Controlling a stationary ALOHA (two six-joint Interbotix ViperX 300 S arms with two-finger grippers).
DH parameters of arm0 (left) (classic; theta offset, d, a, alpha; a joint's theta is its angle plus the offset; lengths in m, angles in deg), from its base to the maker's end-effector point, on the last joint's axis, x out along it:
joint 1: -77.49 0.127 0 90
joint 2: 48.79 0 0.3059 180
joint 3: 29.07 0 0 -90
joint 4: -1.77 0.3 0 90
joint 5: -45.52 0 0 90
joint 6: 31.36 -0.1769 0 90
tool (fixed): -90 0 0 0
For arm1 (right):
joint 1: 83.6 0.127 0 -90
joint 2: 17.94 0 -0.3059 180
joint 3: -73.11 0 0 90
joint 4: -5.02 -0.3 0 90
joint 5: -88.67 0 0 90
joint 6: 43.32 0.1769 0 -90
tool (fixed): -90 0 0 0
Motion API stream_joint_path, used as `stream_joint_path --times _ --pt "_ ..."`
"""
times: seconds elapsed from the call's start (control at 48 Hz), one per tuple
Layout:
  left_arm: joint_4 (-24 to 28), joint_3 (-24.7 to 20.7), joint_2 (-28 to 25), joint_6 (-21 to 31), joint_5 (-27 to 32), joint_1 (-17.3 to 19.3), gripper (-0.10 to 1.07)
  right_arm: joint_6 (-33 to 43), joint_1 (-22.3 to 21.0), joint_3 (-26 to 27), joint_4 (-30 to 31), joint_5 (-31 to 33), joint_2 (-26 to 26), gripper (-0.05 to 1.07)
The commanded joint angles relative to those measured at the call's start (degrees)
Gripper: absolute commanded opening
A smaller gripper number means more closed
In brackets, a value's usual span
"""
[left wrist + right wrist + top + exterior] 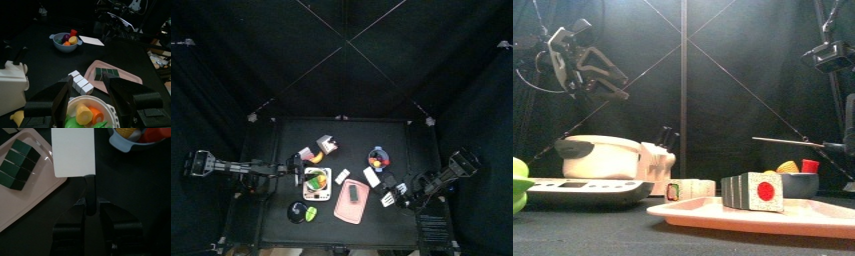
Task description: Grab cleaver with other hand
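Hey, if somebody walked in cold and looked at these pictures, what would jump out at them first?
Probably the cleaver: its broad white blade sticks out from the right gripper, which is shut on the dark handle, above the pink tray's edge. Next, the dark sushi blocks lined up on that tray, and the bowl of colourful fruit beyond it.

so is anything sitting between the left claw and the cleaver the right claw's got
Yes. The right claw grips the cleaver by its handle, over the pink tray's edge. The left claw hangs open above a bowl of toy food; the white blocks and the tray's green sushi pieces lie between.
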Motion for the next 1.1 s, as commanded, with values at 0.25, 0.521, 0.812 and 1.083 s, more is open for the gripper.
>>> stream_joint_path --times 0.25,0.521,0.812,1.083 --pt "-9.3 -10.5 -8.0 0.0 0.8 -1.8 0.87 -21.4 -2.7 6.9 1.9 6.9 -2.8 0.53" --pt "-13.6 -16.0 -14.2 0.0 0.5 -2.5 0.87 -32.6 -8.1 8.2 10.0 8.3 -1.2 0.53" --pt "-9.1 -20.9 -19.1 0.1 -1.0 -2.7 0.87 -33.8 -9.6 7.8 22.7 6.5 1.1 0.53" --pt "-9.2 -24.2 -22.6 0.2 -2.7 -2.7 0.87 -34.0 -10.2 7.7 23.7 5.4 4.0 0.53"
